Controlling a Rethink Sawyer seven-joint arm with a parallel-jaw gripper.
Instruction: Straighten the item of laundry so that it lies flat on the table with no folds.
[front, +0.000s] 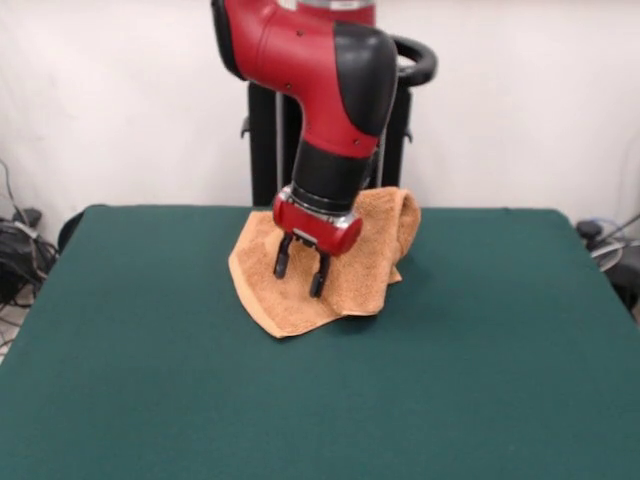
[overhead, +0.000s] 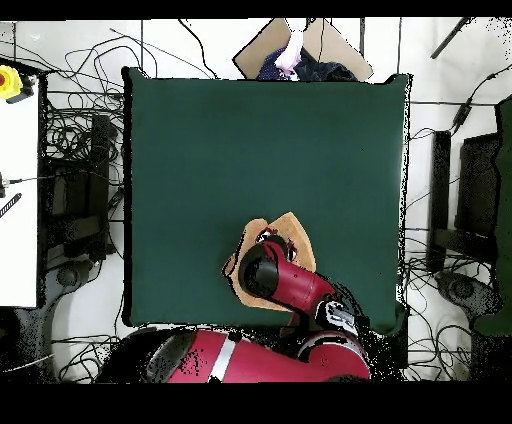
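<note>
Orange-tan terry-cloth towel (front: 350, 270) rumpled, far corner folded, on dark green felt table (front: 480, 360); red-black gripper (front: 301, 270) fingers parted, seemingly just above it.

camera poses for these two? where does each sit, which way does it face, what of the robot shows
Front view: sits across the table, facing the robot; shows the red and black arm and its open hand just above the rumpled towel.
Overhead view: above the table, looking straight down, robot base at bottom; the arm hides most of the towel, and an open cardboard box with cloth items shows at the top edge.
Shared: arm, towel, green table; the views are turned half round against each other.
</note>
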